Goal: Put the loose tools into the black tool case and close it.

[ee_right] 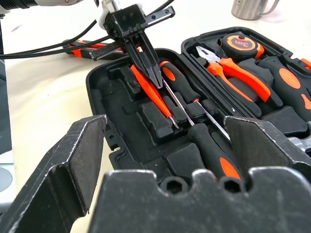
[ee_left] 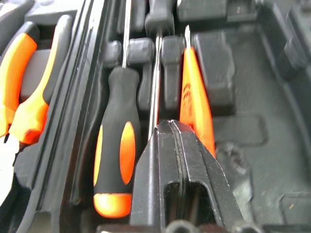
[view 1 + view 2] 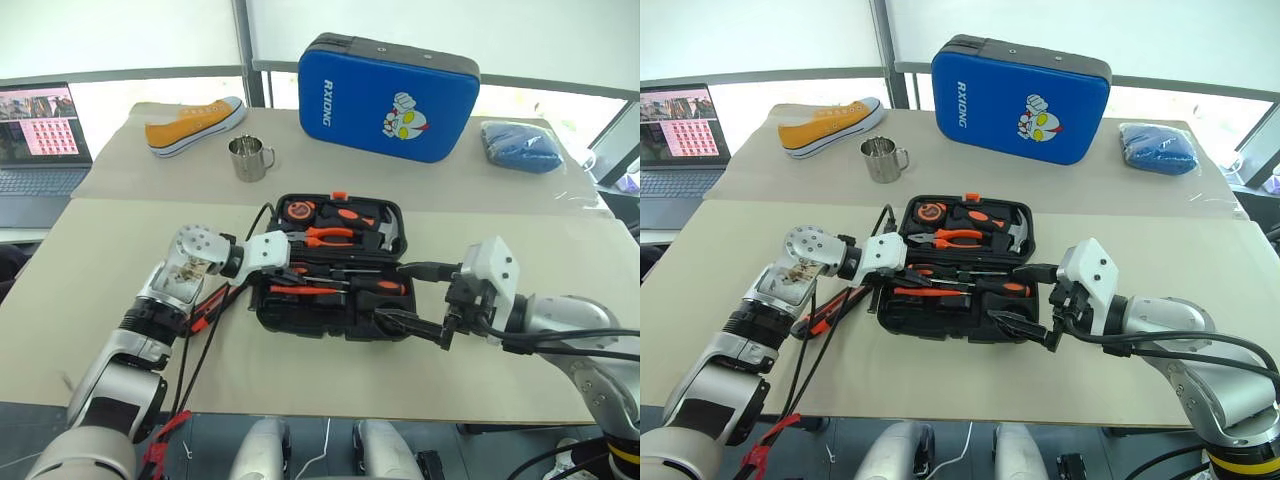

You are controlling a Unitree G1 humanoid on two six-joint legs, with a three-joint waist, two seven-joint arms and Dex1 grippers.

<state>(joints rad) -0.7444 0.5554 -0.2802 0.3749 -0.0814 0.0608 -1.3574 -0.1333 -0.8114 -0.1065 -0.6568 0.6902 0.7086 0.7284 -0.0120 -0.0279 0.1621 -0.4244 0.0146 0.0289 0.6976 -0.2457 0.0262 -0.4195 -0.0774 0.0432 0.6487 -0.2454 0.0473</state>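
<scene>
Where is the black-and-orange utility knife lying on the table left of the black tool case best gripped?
Probably across the middle of the black-and-orange utility knife, from above: it lies flat on the beige table, long and slim, so its side edges offer opposing faces. Black cables pass close by, so approach carefully.

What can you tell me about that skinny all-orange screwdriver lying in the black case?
The slim orange screwdriver looks like glossy, slightly see-through plastic with a short metal tip. It lies flat in the front half of the open black tool case, beside two black-and-orange screwdrivers, parallel to them. The left gripper, its black fingers shut together, points down right over the handle end; whether they actually touch it is hard to tell.
</scene>
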